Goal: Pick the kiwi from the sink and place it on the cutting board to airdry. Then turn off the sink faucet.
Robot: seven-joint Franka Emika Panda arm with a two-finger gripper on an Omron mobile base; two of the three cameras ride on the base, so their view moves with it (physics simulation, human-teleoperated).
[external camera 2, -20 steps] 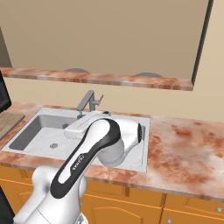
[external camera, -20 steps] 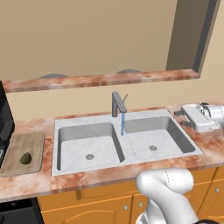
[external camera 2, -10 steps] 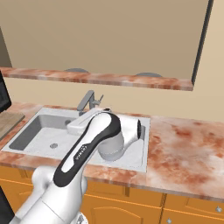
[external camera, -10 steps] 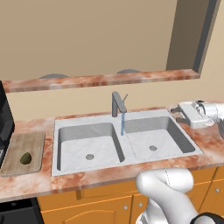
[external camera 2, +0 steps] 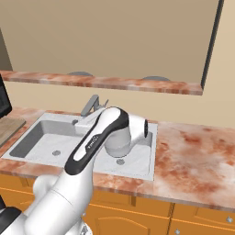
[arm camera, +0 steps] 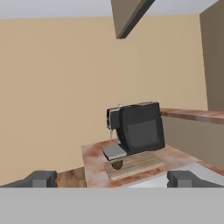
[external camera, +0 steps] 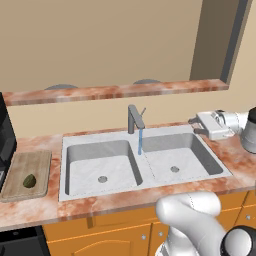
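One kiwi (external camera: 29, 180) on one cutting board (external camera: 36, 165), nine o'clock of two-basin sink (external camera: 142, 138); one faucet (external camera: 134, 118) running; gripper (external camera: 194, 126) at three o'clock, jaws wide, empty.

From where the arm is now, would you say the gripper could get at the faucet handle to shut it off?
Probably yes: the open gripper hangs right of the sink faucet, with only bare sink between them.

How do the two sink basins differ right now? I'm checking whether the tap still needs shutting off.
A blue stream of water is falling from the sink faucet onto the divider between the two basins. The left basin lies nearer the cutting board, where the kiwi rests; the right basin lies nearer the open gripper. Both are light grey and rectangular, each with a round drain and no fruit inside.
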